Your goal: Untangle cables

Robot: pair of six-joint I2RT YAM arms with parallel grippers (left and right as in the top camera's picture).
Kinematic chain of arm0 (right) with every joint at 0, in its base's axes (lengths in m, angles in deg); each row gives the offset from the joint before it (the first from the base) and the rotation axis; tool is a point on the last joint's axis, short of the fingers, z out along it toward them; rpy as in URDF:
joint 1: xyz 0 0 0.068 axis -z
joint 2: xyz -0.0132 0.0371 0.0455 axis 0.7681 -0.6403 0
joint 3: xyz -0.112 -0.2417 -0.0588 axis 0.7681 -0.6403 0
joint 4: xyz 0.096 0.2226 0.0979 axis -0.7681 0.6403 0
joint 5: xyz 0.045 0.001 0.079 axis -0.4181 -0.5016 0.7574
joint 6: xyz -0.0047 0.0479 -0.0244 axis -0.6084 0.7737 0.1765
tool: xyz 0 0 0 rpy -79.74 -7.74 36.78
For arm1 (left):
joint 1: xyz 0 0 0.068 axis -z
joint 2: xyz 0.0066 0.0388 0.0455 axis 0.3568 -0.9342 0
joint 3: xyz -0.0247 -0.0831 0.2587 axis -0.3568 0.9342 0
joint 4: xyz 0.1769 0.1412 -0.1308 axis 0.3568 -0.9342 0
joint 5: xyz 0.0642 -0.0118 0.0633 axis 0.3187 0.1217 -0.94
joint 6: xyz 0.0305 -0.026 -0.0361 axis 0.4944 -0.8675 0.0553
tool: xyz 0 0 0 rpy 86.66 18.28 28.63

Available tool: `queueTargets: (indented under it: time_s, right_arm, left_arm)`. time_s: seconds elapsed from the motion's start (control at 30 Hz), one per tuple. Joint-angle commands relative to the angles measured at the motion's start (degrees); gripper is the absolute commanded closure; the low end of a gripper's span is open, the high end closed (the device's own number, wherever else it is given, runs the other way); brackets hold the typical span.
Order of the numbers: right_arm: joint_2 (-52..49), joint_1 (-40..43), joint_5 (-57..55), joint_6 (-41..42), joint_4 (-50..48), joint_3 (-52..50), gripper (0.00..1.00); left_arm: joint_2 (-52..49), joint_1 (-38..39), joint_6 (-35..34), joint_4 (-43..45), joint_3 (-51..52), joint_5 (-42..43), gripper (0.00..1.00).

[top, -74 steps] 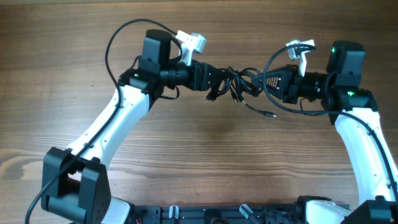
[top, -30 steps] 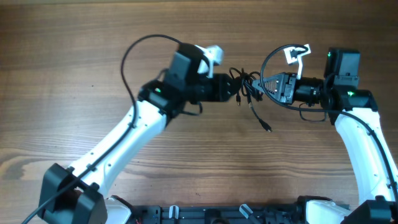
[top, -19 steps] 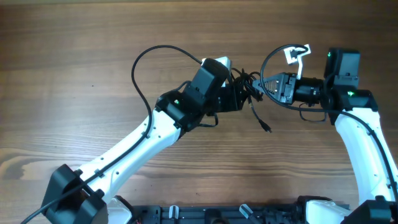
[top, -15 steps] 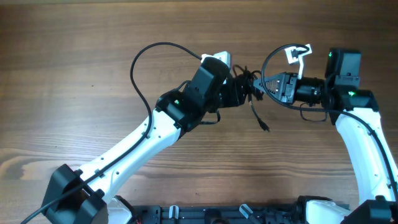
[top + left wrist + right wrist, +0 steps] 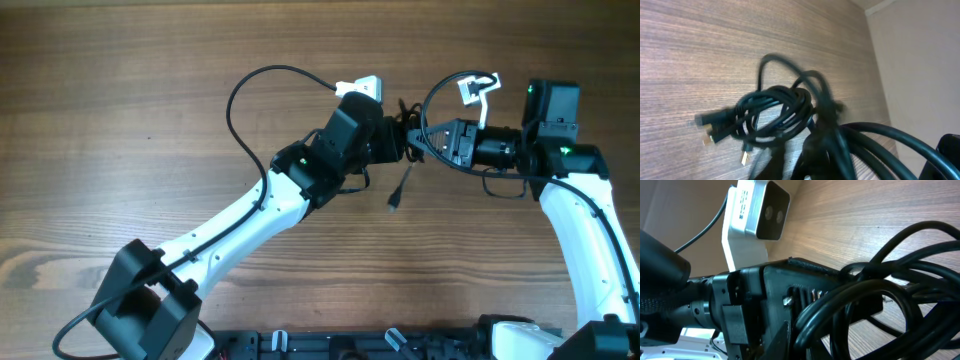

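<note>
The cables [image 5: 404, 132] are a small black tangle hanging between my two grippers, above the wooden table. One loose end with a plug [image 5: 393, 205] dangles down toward the table. My left gripper [image 5: 390, 143] reaches in from the left and is shut on the tangle. From the right, the right gripper [image 5: 432, 140] is shut on the thicker loops. In the left wrist view the knot [image 5: 780, 112] and several plugs [image 5: 707, 122] hang just ahead of my left gripper [image 5: 805, 162]. In the right wrist view the loops [image 5: 900, 295] cross my right gripper [image 5: 835, 340], with the left gripper's body [image 5: 790, 292] close behind.
The wooden table [image 5: 150, 80] lies under everything. The left arm's own black wire [image 5: 250, 90] arcs out to the left of its wrist. The left wrist camera [image 5: 757, 210] sits very close to the right gripper.
The left arm has swung right and forward to the tangle, and its jaws have shut. The dangling cable end has swung left. The right arm has stayed put.
</note>
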Motion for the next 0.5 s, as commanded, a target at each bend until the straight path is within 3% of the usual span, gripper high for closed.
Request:
queueTargets:
  time_s: [0.0,0.07,0.27,0.47]
  right_arm:
    - [0.0,-0.2,3.1,0.8,0.0,0.1,0.96]
    - [0.0,0.4,-1.0,3.8,0.1,0.1,0.96]
    - [0.0,4.0,-9.6,9.8,0.0,0.1,0.96]
    - [0.0,4.1,-13.1,10.9,-0.6,0.1,0.96]
  left_arm:
    - [0.1,-0.7,0.1,-1.7,-0.3,-6.2,0.96]
    - [1.1,-2.6,0.8,-5.3,-0.3,-9.0,0.96]
    - [9.5,-12.0,11.8,-15.6,-0.3,-9.0,0.96]
    - [16.0,-14.8,13.8,-18.6,-0.3,-9.0,0.96]
